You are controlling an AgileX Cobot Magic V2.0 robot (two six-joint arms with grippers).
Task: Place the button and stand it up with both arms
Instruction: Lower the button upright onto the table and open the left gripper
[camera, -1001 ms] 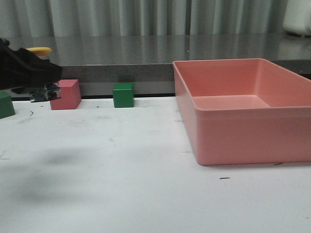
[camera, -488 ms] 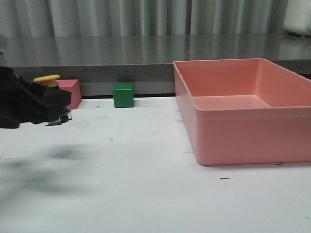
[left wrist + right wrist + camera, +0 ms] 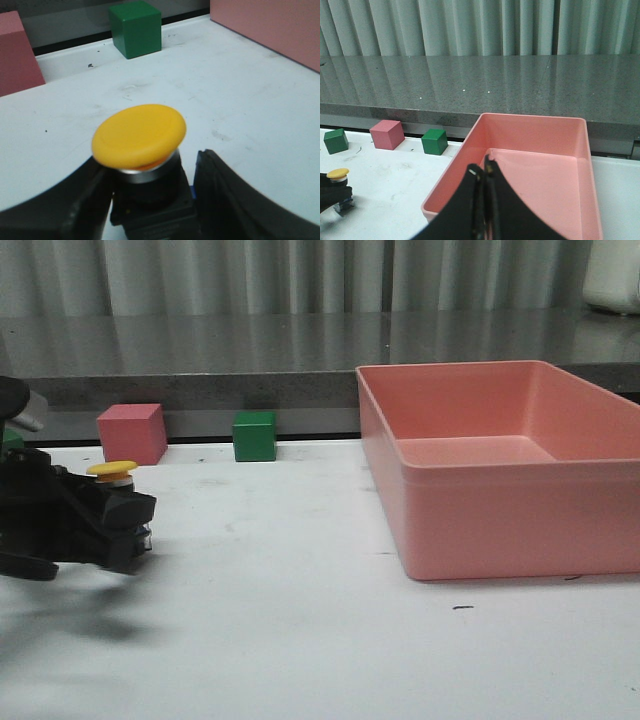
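My left gripper point(image 3: 145, 200) pinches the button point(image 3: 139, 135) upright by its black body near the table's point(image 3: 300, 640) left edge; my right gripper point(image 3: 484, 172) is pressed together.

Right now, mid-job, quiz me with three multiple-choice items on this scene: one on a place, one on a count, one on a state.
1. Where is the button?
A. Inside the pink bin
B. Between the left gripper fingers
C. On the green cube

2. How many green cubes does the right wrist view show?
A. One
B. Two
C. Three

3. The right gripper is:
A. Shut, holding nothing
B. Wide open
C. Holding a pink cube

Answers: 1 B, black fingers flank its body. 2 B, one far left, one beside the bin. 3 A, its fingertips meet with nothing between.
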